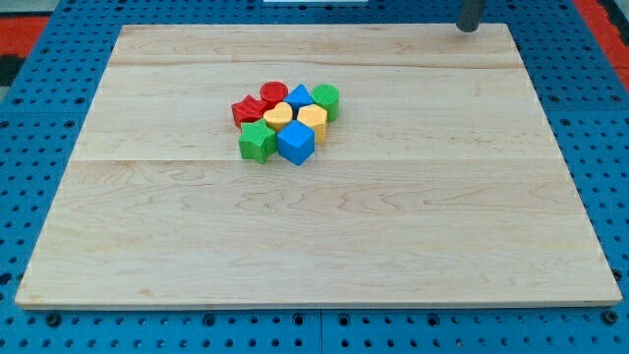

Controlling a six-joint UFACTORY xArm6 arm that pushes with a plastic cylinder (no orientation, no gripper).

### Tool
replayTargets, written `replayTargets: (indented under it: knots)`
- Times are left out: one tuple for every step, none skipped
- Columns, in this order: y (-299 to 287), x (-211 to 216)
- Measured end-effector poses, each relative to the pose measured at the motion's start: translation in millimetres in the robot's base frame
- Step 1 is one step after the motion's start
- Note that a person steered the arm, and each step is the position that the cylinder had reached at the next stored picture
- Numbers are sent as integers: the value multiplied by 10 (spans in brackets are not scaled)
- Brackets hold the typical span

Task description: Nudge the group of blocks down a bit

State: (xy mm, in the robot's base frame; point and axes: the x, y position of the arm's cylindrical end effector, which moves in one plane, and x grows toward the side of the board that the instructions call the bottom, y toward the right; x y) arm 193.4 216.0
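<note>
A tight cluster of blocks sits a little above and left of the middle of the wooden board (324, 226). It holds a red star (245, 109), a red cylinder (274, 93), a blue block (299, 96), a green cylinder (326, 100), a yellow heart (278, 117), a yellow block (313, 121), a green block (257, 142) and a blue cube (296, 143). My tip (470, 28) is at the view's top right, at the board's top edge, far from the cluster.
The board lies on a blue perforated table (29, 118). Red surfaces show at the view's top corners.
</note>
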Motion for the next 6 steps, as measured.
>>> replayTargets:
  knots:
    - [-13,0]
    - [-103,-22]
    - [-511,47]
    - [-1012,381]
    - [-1552,470]
    - [-2003,725]
